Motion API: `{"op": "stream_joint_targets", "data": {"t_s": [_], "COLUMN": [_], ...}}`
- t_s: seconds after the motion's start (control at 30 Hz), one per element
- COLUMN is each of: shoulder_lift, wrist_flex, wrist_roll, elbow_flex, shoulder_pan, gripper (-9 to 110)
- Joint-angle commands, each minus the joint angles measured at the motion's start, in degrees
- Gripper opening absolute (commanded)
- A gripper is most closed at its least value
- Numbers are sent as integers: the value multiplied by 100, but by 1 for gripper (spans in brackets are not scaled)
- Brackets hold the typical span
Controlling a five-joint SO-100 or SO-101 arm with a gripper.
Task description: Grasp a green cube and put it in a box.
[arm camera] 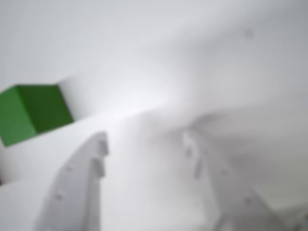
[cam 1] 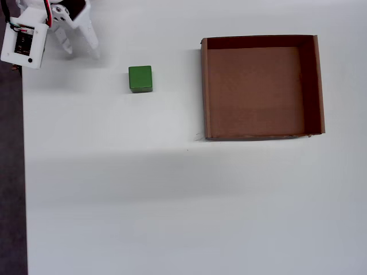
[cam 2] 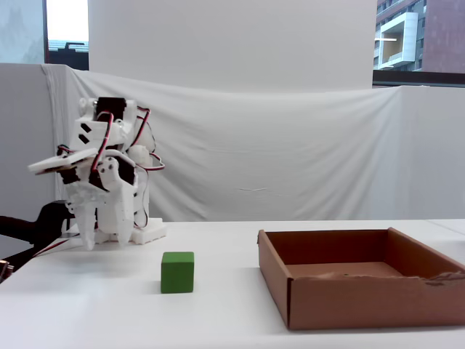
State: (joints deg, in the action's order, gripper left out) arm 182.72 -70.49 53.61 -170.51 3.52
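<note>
The green cube point(cam 1: 140, 78) sits on the white table, left of the box point(cam 1: 204, 91) in the overhead view. It also shows as a blurred green block point(arm camera: 33, 113) at the left edge of the wrist view and in the fixed view point(cam 2: 178, 272). The brown cardboard box point(cam 2: 349, 294) is empty. My white gripper point(cam 1: 81, 50) hangs at the table's top left corner in the overhead view, left of the cube and apart from it. Its fingers point(arm camera: 98, 149) are spread with only bare table between them. My gripper point(cam 2: 107, 240) points down just above the table.
The white table point(cam 1: 172, 200) stretches wide in front of the cube and box. Its dark left edge point(cam 1: 11, 172) runs down the overhead view. A white cloth backdrop point(cam 2: 290, 160) hangs behind the table. The arm's base point(cam 2: 149, 231) stands behind the gripper.
</note>
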Motion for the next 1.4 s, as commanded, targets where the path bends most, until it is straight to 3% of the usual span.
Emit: {"op": "stream_joint_targets", "data": {"t_s": [0.0,1.1,1.37], "shoulder_lift": [-26,-26,-35], "wrist_flex": [-9,9,782], "wrist_roll": [-44,-44,18], "elbow_flex": [26,26,35], "shoulder_pan": [35,-97,-448], "gripper": [22,22,22]}}
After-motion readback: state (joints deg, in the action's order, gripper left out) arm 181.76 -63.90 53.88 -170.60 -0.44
